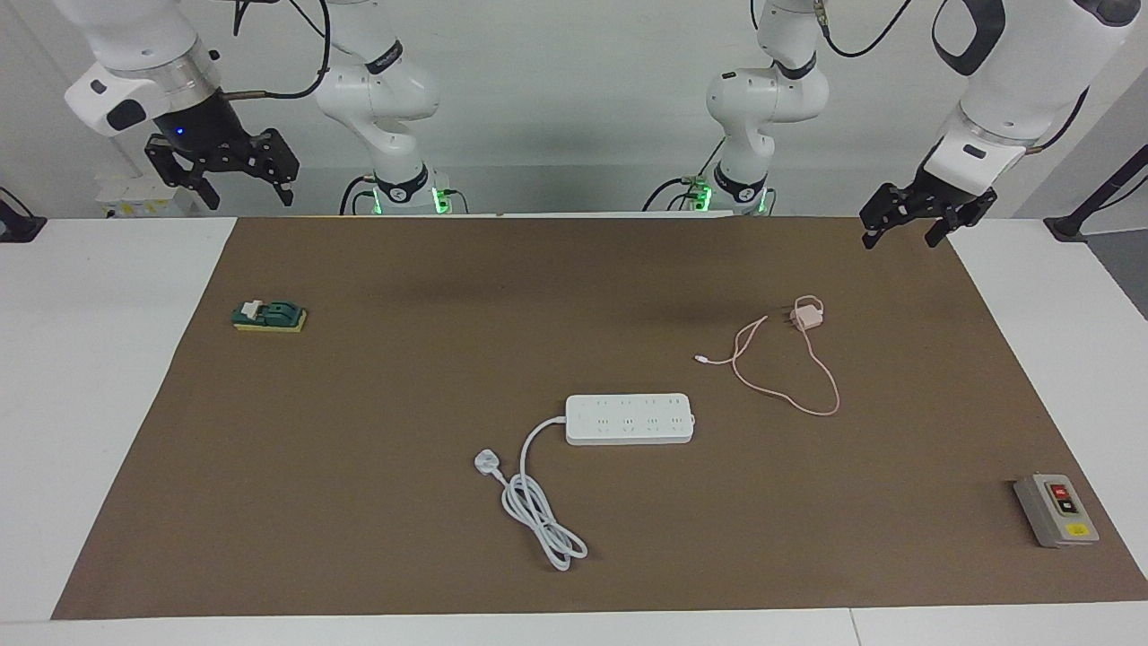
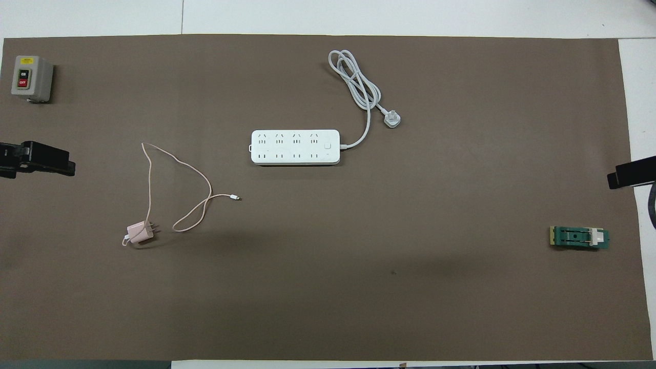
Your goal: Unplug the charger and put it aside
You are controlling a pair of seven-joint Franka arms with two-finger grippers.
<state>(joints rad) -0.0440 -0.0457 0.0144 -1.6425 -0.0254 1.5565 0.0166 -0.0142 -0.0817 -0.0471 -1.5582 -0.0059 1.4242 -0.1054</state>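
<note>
In the facing view, the charger (image 1: 809, 316) was seen lying free on the brown mat (image 1: 359, 404), nearer to the robots than the power strip (image 1: 630, 418) and toward the left arm's end, not plugged in. The left gripper (image 1: 901, 226) was held raised over the mat's edge, fingers apart, empty. The right gripper (image 1: 240, 179) waited, jaws spread.

In the overhead view, the charger's cable (image 2: 177, 192) was seen looped between the charger (image 2: 138, 232) and the power strip (image 2: 295, 146). A snag was judged possible: were the left gripper (image 2: 48, 160) swept low, the loose loop could be dragged and the charger pulled back toward the power strip.
</note>
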